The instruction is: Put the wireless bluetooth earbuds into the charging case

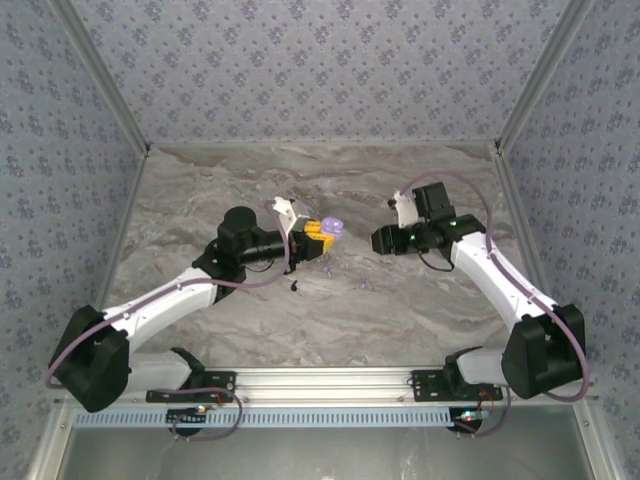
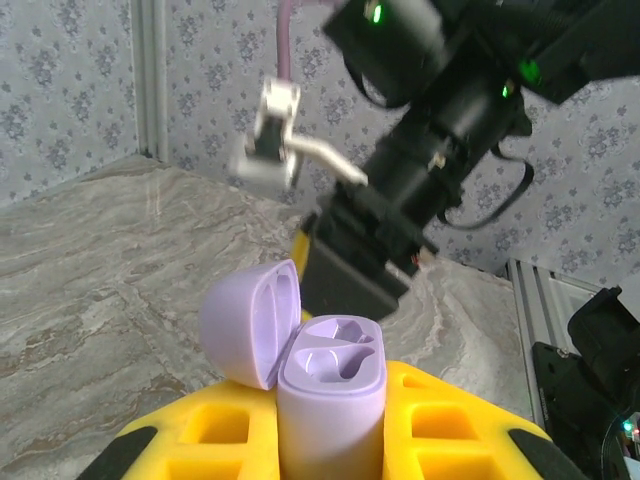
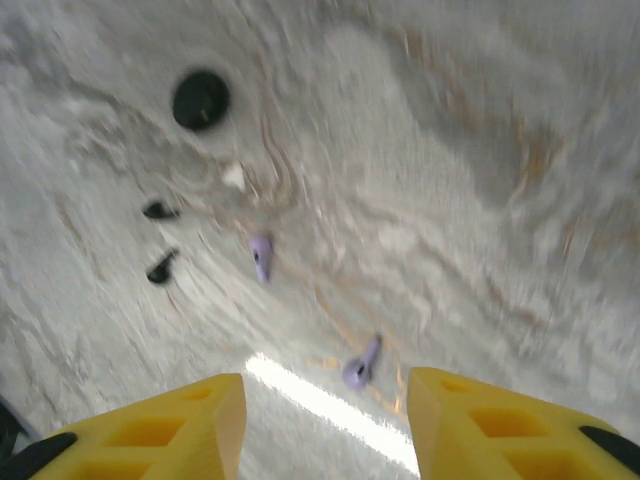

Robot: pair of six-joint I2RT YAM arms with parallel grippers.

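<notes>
Okay, left hand [image 2: 330,428]: pressed in on the lilac case [image 2: 328,390], pinching its body from both sides, held up off the worktop [image 3: 480,150] around mid-scene.
Lilac case: upright in that grip, lid [image 2: 248,322] flipped open and leaning to the left, both moulded sockets on show and empty.
Right hand [image 3: 325,400]: about half open and closing, yellow tips apart with only marble between them, hovering over the worktop near the left hand, on its right.
Right arm [image 2: 420,170]: looms large and dark behind the open case in the left wrist view, green lights glowing on it.
Lilac earbuds [image 3: 261,255]: two of them, loose on the marble and apart from each other; one lies just ahead of the right hand's open gap, the other a bit further out.
Black earbuds [image 3: 160,266]: two little dark curved pieces, close together but not touching, on the worktop beyond the lilac ones in the right wrist view.
Black charging case [image 3: 200,98]: round, lying flat on the worktop, past the black earbuds and apart from them, well clear of the right hand. It's too blurred to say whether it is open.
White speck [image 3: 233,176]: tiny, between the black charging case and the further lilac earbud.
From above: the small loose pieces sit nearer than both hands, in the open stretch between the two arms.
</notes>
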